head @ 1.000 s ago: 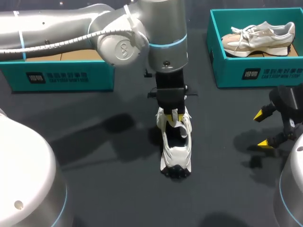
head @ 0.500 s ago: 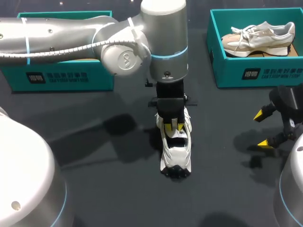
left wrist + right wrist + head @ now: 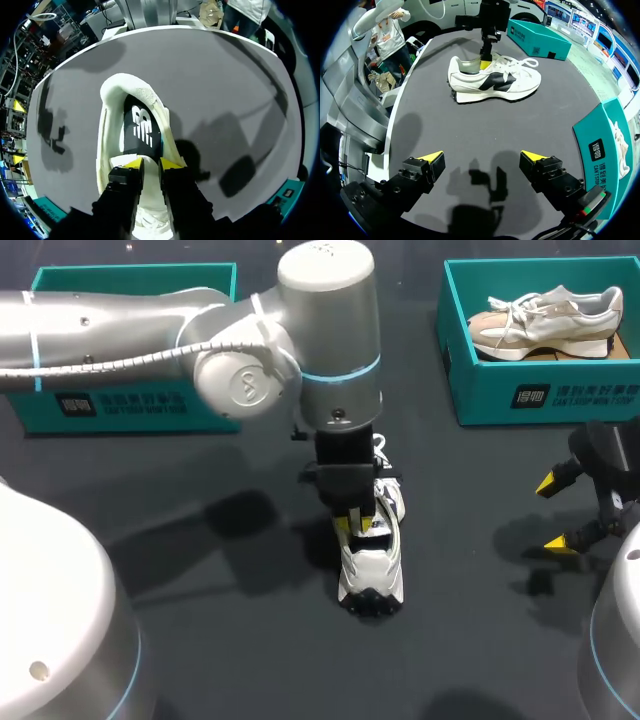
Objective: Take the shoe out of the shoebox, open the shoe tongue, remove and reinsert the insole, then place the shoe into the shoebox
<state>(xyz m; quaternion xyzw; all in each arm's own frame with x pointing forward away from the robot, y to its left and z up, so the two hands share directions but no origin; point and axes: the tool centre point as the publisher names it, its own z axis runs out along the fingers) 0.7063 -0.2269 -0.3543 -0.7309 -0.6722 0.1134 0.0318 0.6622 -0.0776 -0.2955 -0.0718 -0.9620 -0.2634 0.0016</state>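
The white shoe (image 3: 371,562) stood upright on its sole near the middle of the dark table (image 3: 200,640), outside both boxes, with its heel toward the robot and its toe toward the far edge. The left gripper (image 3: 357,523) came straight down from above and reached into the shoe's opening at the tongue end. From the left wrist, the gripper (image 3: 151,164) sat just over the black insole (image 3: 141,129), which lay flat inside the shoe (image 3: 107,125). Whether it had hold of anything could not be told. From the right wrist, the shoe (image 3: 495,80) showed side-on, its laces (image 3: 527,64) loose over the toe end. The right gripper (image 3: 560,512) hung low over the table at the right side, well apart from the shoe. It was spread wide (image 3: 482,156) with nothing in it. At the far right stood a teal shoebox (image 3: 540,395) holding a second, beige and white shoe (image 3: 545,322). Another teal shoebox (image 3: 130,405) stood at the far left, partly hidden behind the left arm (image 3: 120,325).
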